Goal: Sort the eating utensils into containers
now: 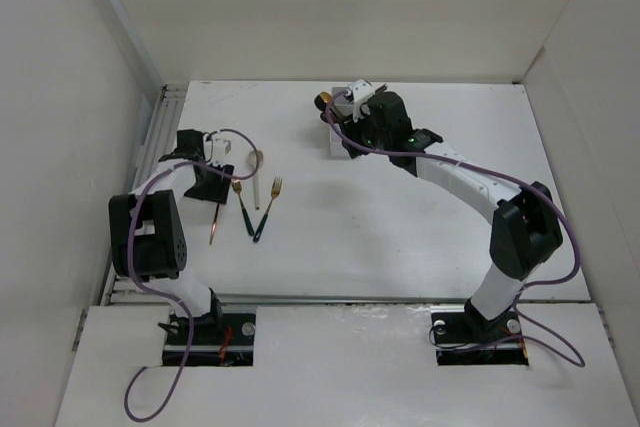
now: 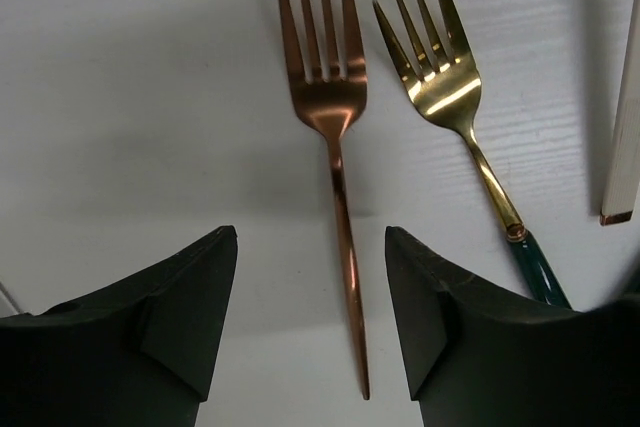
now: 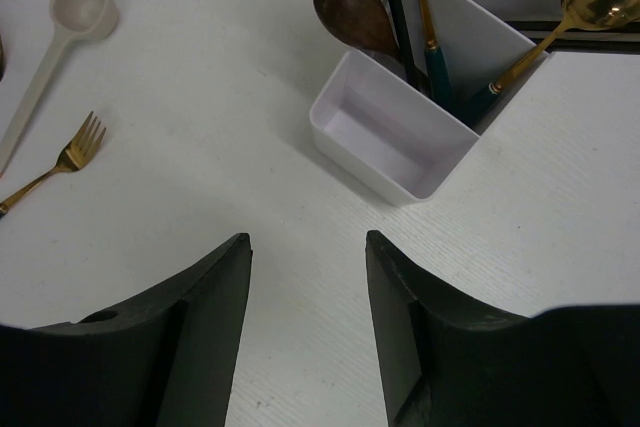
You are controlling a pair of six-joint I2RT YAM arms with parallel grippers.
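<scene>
A copper fork lies on the white table, its thin handle running down between the fingers of my left gripper, which is open and not touching it. Beside it lie a gold fork with a dark green handle and a pale wooden spoon. In the top view my left gripper hangs over the left end of this row, and another gold fork lies to the right. My right gripper is open and empty, just short of the white divided container. Its near compartment is empty; the far ones hold several spoons.
White walls enclose the table on the left, back and right. In the right wrist view the pale spoon and a gold fork lie to the left of the container. The right arm covers most of the container in the top view.
</scene>
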